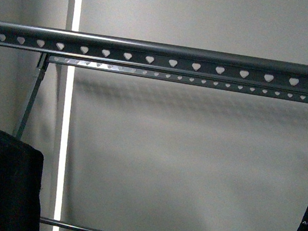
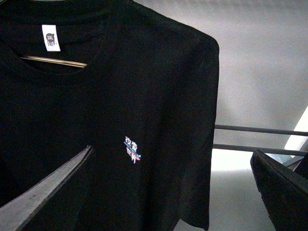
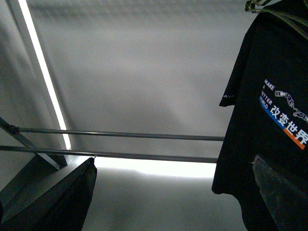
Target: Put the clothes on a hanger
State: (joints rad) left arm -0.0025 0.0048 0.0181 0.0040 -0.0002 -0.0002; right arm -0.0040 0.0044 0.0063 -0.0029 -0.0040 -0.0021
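Basically black T-shirt (image 2: 144, 96) hangs straight ahead of spread, empty left gripper (image 2: 172, 151), the nearer arm; right gripper (image 3: 173, 160) likewise spread, empty; rack rail (image 1: 163, 51) runs side-to-side above.

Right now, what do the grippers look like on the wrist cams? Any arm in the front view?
Left gripper: two wedge-shaped fingers tapering to the tips, one showing a flat matte grey inner face with a dark edge, the other black. Right gripper: same shape, black to dark grey. No cables or markings visible. Neither arm shows in the front view.
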